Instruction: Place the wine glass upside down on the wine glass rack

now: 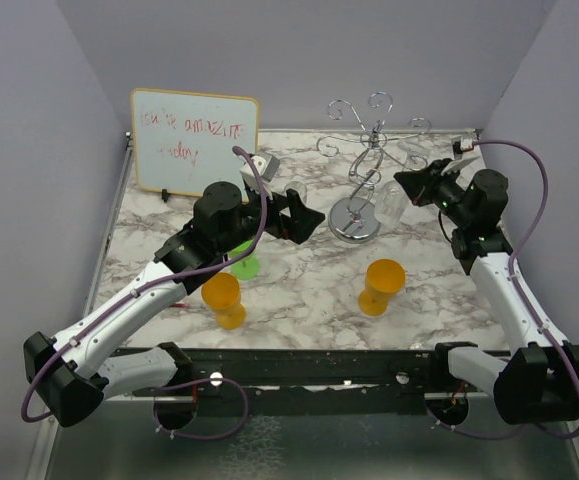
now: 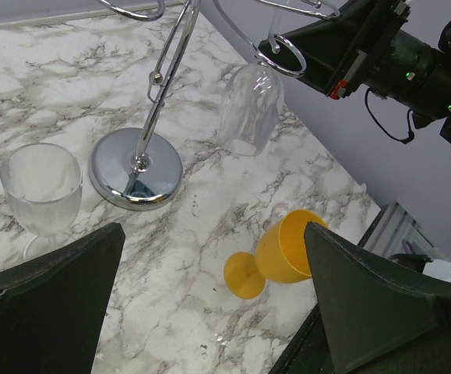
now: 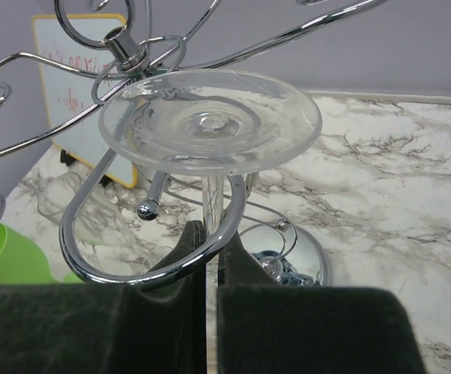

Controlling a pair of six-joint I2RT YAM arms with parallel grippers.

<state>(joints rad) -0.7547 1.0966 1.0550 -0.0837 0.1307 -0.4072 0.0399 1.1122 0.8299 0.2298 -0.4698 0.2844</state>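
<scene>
Chrome wire, clear glass and matt plastic on a marbled tabletop
The wine glass rack (image 1: pixel 356 222) is polished metal wire, mirror-bright on its round base; the wine glass (image 3: pixel 209 117) is smooth, clear glass, while a second glass (image 2: pixel 42 187) has a ribbed, slightly frosted-looking bowl. The orange goblets (image 1: pixel 381 287) and the green cup (image 1: pixel 244 262) look like smooth plastic with a soft sheen. The tabletop (image 1: pixel 299 300) is smooth and faintly glossy, with marble-like veining. The left gripper (image 2: pixel 213 230) and the right gripper (image 3: pixel 212 234) are matt black, finely grained plastic. The whiteboard (image 1: pixel 194 140) has a glossy face
</scene>
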